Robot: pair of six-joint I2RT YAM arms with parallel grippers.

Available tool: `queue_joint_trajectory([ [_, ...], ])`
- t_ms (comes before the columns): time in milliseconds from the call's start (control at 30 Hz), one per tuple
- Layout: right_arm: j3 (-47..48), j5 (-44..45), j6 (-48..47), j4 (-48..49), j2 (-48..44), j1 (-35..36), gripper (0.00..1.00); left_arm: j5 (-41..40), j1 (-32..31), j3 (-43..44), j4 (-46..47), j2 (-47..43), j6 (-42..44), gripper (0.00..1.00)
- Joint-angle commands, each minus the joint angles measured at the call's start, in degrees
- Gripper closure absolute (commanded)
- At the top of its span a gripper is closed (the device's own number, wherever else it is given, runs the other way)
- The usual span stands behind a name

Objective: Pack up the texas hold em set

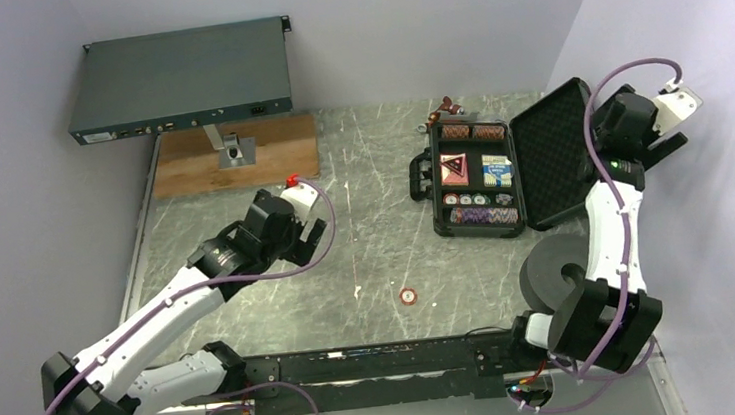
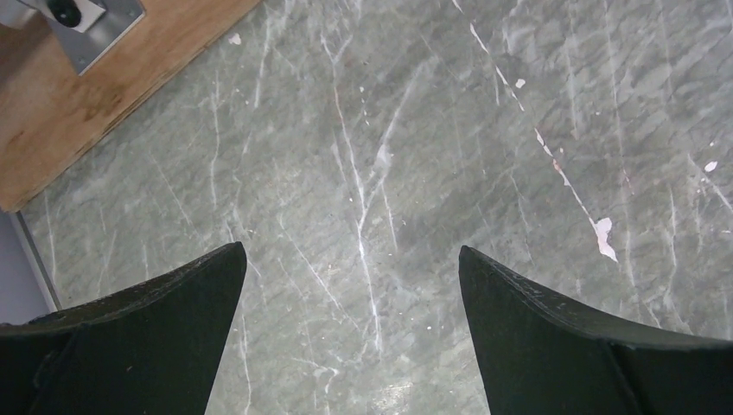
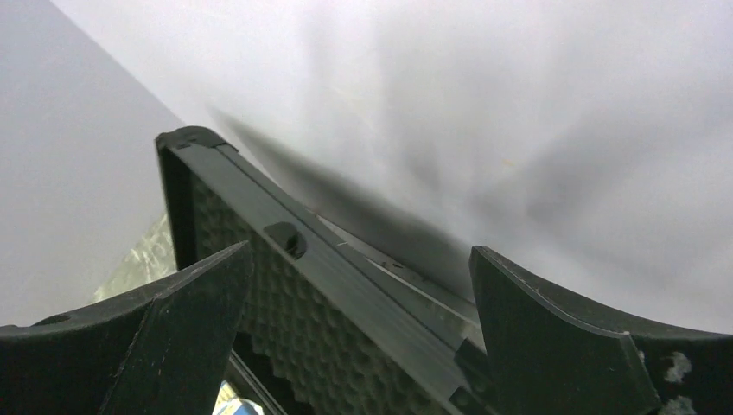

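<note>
The black poker case [image 1: 479, 226] lies open at the right of the table. Its tray holds rows of chips [image 1: 485, 215], a card deck [image 1: 497, 170] and a red item [image 1: 453, 166]. The foam-lined lid [image 1: 551, 151] stands open to the right. One loose red-and-white chip [image 1: 408, 295] lies on the table in front. My right gripper [image 1: 605, 121] is open, and its open jaws are near the lid [image 3: 346, 294], not yet around its rim. My left gripper [image 1: 313, 228] is open and empty over bare table [image 2: 350, 251], far left of the case.
A grey roll [image 1: 555, 276] sits by the right arm's base. A dark rack unit [image 1: 182, 78] stands on a metal post on a wooden board [image 1: 238, 154], which also shows in the left wrist view [image 2: 78, 104]. Small red items [image 1: 446, 112] lie behind the case. Walls are close on the right.
</note>
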Motion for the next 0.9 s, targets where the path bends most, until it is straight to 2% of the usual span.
queue_joint_trajectory([
  [0, 1.72, -7.49, 3.04, 0.07, 1.58, -4.86, 0.01, 2.08, 0.33, 1.50, 2.76, 3.00, 1.57, 0.00],
  [233, -3.43, -20.68, 7.81, 1.27, 4.88, -7.87, 0.00, 2.03, 0.33, 1.50, 2.36, 4.50, 1.01, 0.01],
  [467, -3.11, -27.92, 6.86, -1.01, 6.81, -7.89, 0.00, 1.37, 0.29, 1.16, 1.89, 3.85, 1.04, 0.02],
  [633, -1.69, -39.25, 6.47, -2.48, 5.64, -7.91, 0.00, 0.94, 0.35, 1.60, 1.33, 3.96, 1.42, 0.04],
  [767, -1.57, -49.03, 8.61, -0.06, 4.75, -7.75, 0.01, 0.79, 0.35, 1.75, 0.83, 3.59, 1.53, 0.05],
  [867, -0.46, -54.60, 10.82, 0.53, 5.03, -6.46, 0.01, 0.47, 0.36, 1.84, 0.56, 3.50, 1.61, 0.00],
])
